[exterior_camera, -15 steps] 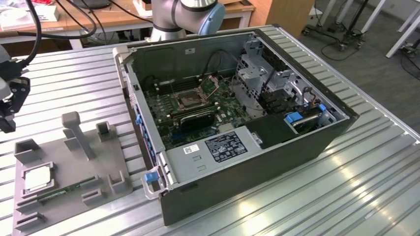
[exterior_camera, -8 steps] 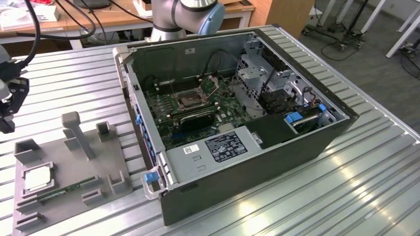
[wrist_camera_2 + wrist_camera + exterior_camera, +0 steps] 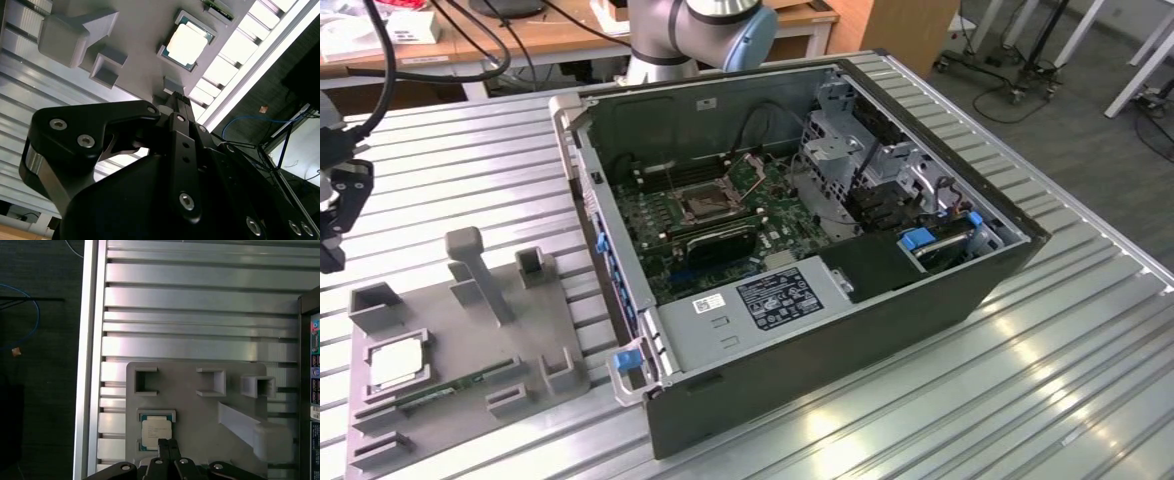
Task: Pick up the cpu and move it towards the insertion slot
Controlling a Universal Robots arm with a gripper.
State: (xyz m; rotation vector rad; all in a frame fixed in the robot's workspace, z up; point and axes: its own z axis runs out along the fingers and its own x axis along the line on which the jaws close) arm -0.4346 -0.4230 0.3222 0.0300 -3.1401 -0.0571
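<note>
So the black two-finger gripper (image 3: 168, 442) has its fingers pressed together, empty, hanging above the small silvery square cpu (image 3: 156, 431). The chip sits in its pocket on the flat grey plastic tray (image 3: 480, 340), lower left of the exterior view. I'd line up dead centre and take opposite edges squarely, no tilt. Count: one cpu, one silver-framed square insertion slot (image 3: 707, 205) mid-frame, one thin green memory stick (image 3: 454, 385).
</note>
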